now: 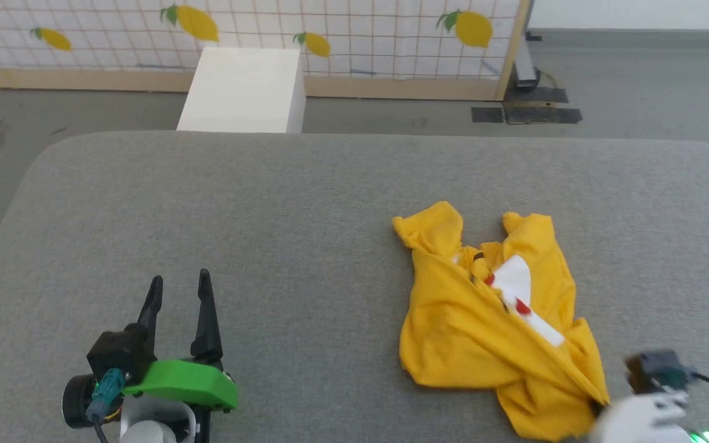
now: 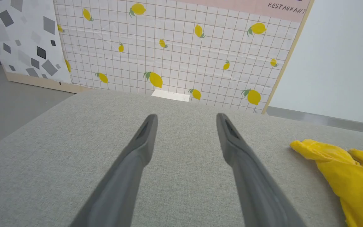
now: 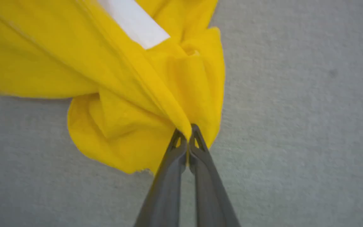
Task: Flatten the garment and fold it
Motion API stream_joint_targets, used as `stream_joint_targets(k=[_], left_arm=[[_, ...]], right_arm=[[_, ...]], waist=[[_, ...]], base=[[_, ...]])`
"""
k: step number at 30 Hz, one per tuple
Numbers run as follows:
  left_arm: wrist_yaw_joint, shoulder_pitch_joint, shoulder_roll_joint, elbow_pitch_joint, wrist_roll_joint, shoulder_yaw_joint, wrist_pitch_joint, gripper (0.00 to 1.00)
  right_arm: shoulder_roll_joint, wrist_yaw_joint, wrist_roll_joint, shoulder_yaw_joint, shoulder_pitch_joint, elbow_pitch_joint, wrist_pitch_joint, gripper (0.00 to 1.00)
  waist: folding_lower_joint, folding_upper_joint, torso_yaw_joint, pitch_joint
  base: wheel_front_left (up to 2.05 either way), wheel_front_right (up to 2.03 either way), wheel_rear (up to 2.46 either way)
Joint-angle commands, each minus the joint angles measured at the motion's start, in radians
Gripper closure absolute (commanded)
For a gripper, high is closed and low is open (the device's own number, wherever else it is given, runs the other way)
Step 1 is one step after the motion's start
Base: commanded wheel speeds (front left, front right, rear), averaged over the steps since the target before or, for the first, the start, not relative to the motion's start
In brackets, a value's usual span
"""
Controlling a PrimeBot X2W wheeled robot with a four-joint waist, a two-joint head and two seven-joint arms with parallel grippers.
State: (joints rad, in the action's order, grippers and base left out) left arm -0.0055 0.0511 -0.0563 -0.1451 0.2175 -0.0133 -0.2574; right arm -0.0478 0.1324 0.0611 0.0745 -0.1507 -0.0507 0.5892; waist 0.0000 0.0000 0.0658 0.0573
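Observation:
The garment [image 1: 484, 332], a bright yellow T-shirt, lies crumpled on the right half of the grey table, with white print and red spots showing in a fold. In the right wrist view my right gripper [image 3: 187, 134] is shut on a pinched fold of the garment [image 3: 137, 94] at its near edge, and the cloth pulls into a ridge toward the fingertips. In the head view its pale wrist sits at the lower right, against the garment's near corner. My left gripper [image 1: 179, 289] stands open over bare table at the lower left, far from the garment [image 2: 351, 176].
The grey cloth-covered table [image 1: 268, 215] has a rounded far-left corner. Beyond its far edge stands a white box [image 1: 244, 89] on the floor before a tiled panel printed with lemons [image 1: 354, 31]. Dark floor plates [image 1: 524, 111] lie at the back right.

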Motion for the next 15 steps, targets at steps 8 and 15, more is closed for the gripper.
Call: stream_joint_targets(k=[8,15], left_arm=[[-0.018,-0.018,0.006,-0.006,-0.014,0.002,-0.004,0.00],[-0.007,0.003,0.006,-0.007,-0.004,-0.020,-0.004,0.00]], right_arm=[[-0.002,-0.002,0.011,0.220,-0.115,-0.113,0.106,0.00],[-0.002,-0.002,0.065,0.158,-0.020,-0.123,-0.197,0.00]], waist=[[0.0000,0.0000,-0.080,-0.024],[0.0000,0.0000,-0.110,-0.016]], base=[[0.00,0.00,0.00],[0.00,0.00,0.00]])
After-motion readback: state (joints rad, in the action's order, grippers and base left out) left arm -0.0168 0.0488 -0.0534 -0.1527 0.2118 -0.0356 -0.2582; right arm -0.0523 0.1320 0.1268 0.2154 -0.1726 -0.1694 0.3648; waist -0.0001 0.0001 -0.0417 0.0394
